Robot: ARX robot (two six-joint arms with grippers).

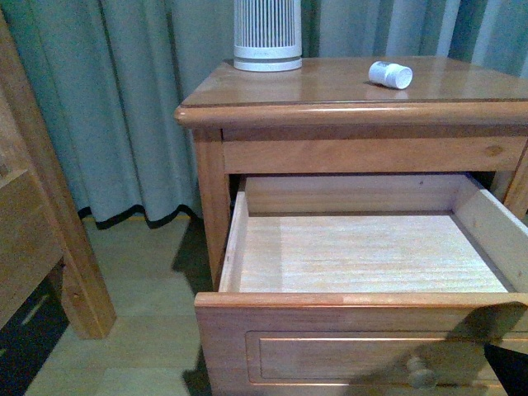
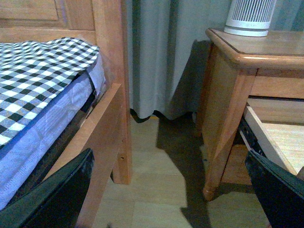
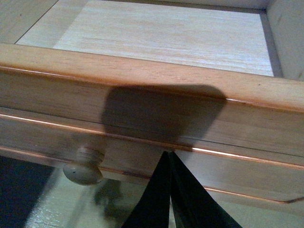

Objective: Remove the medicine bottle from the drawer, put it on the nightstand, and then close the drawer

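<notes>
Pressed together just before the drawer (image 3: 156, 104) front, the right end effector (image 3: 170, 190) is clenched on nothing, beside the knob (image 3: 84, 167). That drawer stands pulled open, its front cut off in the front view. On the nightstand (image 1: 330, 87) top the bottle (image 1: 389, 74) lies on its side, right of the ribbed appliance (image 1: 267, 37), whose top is cropped. Left end effector (image 2: 166, 190) fingers (image 2: 57, 194) sit spread wide, released, near the bed (image 2: 42, 80).

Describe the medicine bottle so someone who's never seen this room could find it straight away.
Find the orange-brown nightstand with its drawer pulled open. On its glossy top lies the medicine bottle, tipped on its side. It is much smaller than the upright ribbed white appliance nearby.
</notes>
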